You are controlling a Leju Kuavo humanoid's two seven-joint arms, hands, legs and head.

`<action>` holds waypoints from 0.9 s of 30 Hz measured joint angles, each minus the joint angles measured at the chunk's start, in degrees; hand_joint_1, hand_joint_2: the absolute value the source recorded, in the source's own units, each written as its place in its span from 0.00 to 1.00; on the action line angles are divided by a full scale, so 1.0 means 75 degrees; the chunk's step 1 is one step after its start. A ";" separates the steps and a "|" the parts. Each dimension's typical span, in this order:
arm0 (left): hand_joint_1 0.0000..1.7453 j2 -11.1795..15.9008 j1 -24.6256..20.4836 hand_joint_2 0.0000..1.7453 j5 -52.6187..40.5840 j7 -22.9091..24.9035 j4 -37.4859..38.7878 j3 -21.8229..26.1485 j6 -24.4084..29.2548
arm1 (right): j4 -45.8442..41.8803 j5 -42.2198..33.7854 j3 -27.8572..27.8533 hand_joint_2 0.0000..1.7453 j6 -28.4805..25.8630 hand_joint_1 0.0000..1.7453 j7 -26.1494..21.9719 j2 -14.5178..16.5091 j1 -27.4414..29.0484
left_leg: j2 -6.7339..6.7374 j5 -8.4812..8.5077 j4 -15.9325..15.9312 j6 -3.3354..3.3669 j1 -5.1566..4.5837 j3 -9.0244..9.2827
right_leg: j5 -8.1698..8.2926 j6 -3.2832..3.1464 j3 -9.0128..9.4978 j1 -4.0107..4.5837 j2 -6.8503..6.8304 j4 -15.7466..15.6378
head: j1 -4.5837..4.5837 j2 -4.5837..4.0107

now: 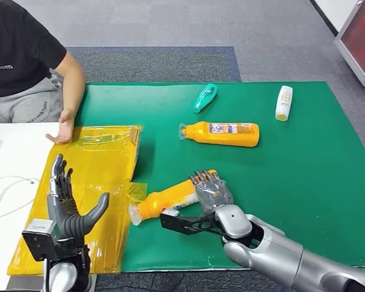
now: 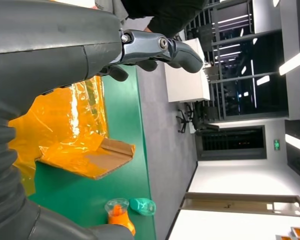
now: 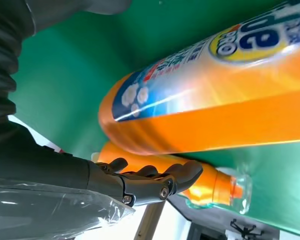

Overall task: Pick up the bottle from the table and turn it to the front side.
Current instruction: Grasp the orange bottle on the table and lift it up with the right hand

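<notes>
An orange bottle point(image 1: 166, 204) with a clear cap lies on its side on the green mat point(image 1: 286, 182), cap toward the left. My right hand point(image 1: 210, 191) lies over its base end. In the right wrist view the bottle point(image 3: 216, 90) sits between the thumb and the straight fingers point(image 3: 152, 180), which are not wrapped round it. My left hand point(image 1: 68, 204) stands upright and open above the yellow plastic bag point(image 1: 103, 158), holding nothing; its fingers point(image 2: 156, 50) are spread.
A second orange bottle point(image 1: 222, 134) lies further back, with a teal bottle point(image 1: 205, 97) and a white bottle point(image 1: 284, 102) beyond it. A person's hand point(image 1: 63, 131) rests at the bag's far left corner. A white table with a cable point(image 1: 6, 194) adjoins on the left.
</notes>
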 joint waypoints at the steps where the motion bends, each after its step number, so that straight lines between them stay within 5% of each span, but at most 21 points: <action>1: 0.00 -0.0001 0.0007 1.00 -0.0001 0.0000 0.0000 0.0015 0.0000 | 0.0012 -0.0002 0.0020 1.00 0.0012 0.00 0.0000 -0.0015 0.0000 | 0.0000 0.0000 0.0000 0.0000 0.0000 0.0000 | 0.0000 0.0000 0.0000 0.0000 0.0000 0.0000 | 0.0001 0.0000; 27: 0.00 -0.0003 0.0079 1.00 -0.0072 0.0000 0.0000 0.0119 0.0016 | 0.0056 -0.0017 0.0020 1.00 -0.0138 0.00 0.0000 -0.0069 0.0152 | 0.0000 0.0000 0.0000 0.0000 0.0000 0.0001 | 0.0000 0.0000 0.0000 0.0000 0.0000 0.0000 | 0.0000 0.0000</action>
